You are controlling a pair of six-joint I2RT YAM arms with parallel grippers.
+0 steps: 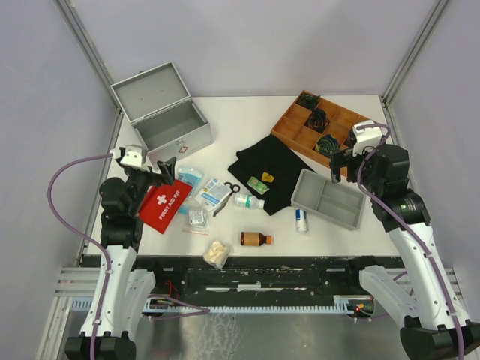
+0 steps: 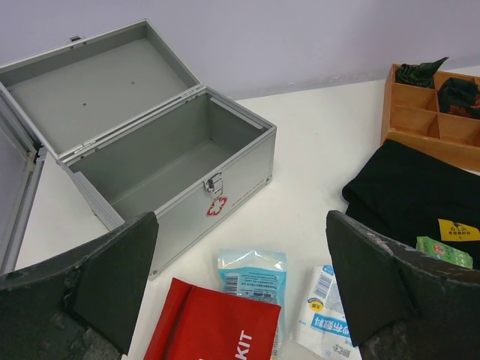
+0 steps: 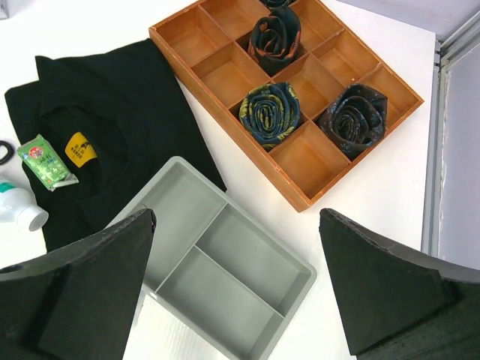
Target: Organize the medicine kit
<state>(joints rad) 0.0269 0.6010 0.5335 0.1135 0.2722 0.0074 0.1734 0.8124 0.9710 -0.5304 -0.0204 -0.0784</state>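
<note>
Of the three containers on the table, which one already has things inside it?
The orange wooden divided tray: rolled neckties sit in its compartments. The silver metal case and grey plastic tray hold nothing.

The silver-grey medicine kit (image 1: pixel 166 120) sits at the table's far-left, lid open, seemingly empty.

Both arms are bent at the elbow, the left wrist about level, the right tilted slightly down. The left gripper (image 1: pixel 162 173) and the right gripper (image 1: pixel 339 162) stand with jaws wide apart.
</note>
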